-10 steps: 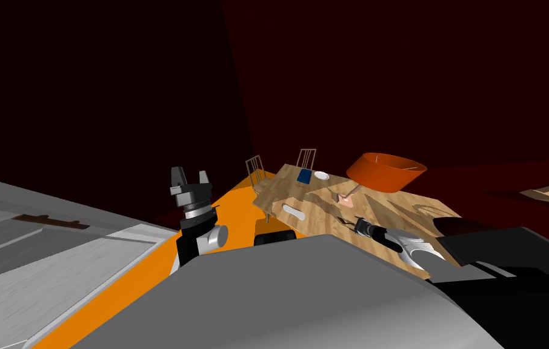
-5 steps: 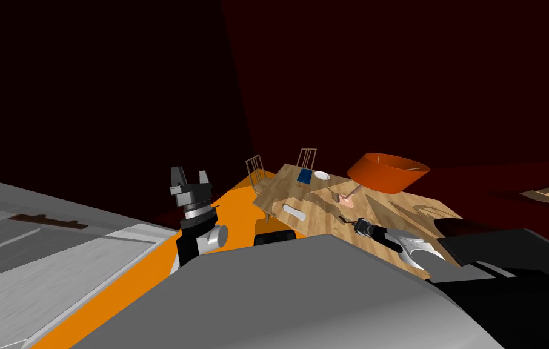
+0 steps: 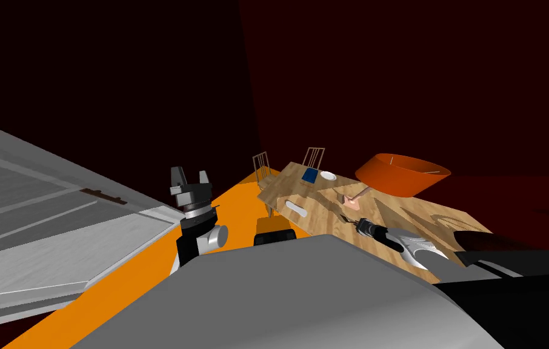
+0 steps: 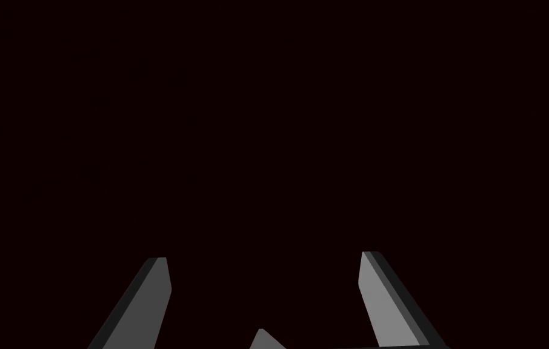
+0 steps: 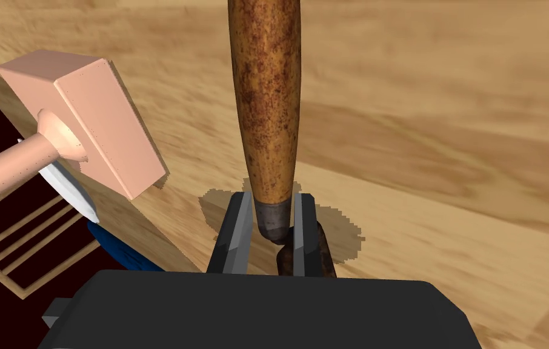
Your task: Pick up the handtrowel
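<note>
Nearby, the left pincer (image 3: pixel 189 176) is raised, fingers apart and empty. Further out, the right pincer (image 5: pixel 272 200) is closed on the dark neck of the handtrowel (image 5: pixel 266 103). The handtrowel's brown handle points away over the wooden tabletop (image 5: pixel 461 121), with a pink block (image 5: pixel 103 115) just beside it.

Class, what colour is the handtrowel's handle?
Mottled orange-brown, rust-speckled; the handtrowel handle shows best in the right wrist view.

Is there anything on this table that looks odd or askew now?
No, not even the lamp with the orange shade on the wooden table. Its stem seems to slant steeply away from its pink base, while the chairs behind the table stand straight, but that comes from the camera's angle; the base sits flat. The handtrowel is simply held in the right gripper, shut on its neck.
</note>
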You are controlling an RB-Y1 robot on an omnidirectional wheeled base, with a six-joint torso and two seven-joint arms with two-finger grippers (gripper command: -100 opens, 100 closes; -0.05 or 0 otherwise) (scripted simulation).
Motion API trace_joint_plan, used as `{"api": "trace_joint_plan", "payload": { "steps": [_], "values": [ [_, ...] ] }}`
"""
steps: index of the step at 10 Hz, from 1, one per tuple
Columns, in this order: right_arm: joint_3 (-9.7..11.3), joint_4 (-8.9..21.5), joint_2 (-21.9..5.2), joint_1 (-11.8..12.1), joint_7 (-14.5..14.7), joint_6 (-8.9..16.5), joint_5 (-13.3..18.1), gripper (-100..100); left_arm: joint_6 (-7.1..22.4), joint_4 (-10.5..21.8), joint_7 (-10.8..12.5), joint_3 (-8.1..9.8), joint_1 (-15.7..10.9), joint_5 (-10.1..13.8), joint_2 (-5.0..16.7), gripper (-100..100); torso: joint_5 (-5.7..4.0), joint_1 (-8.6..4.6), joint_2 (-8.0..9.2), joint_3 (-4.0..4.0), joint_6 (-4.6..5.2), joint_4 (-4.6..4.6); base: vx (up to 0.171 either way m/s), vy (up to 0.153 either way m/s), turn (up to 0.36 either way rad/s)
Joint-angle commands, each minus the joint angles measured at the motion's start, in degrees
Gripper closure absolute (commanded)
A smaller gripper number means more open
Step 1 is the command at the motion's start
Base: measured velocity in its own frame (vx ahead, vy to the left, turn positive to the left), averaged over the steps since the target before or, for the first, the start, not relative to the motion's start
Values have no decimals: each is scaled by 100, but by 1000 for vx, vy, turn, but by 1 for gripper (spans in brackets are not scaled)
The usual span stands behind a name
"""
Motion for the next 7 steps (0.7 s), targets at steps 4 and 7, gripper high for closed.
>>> {"api": "trace_joint_plan", "payload": {
  "steps": [4,7],
  "values": [
    [579,-214,-298,87,-727,453,-379,100,0,0,0,0,1,0,0,0,1,3,-12,-7,0,-2,-125,-3,203],
    [946,-360,-488,139,-1195,739,-617,100,0,0,0,0,-1,0,0,0,1,0,10,6,-10,4,-166,-3,251]
  ]
}}
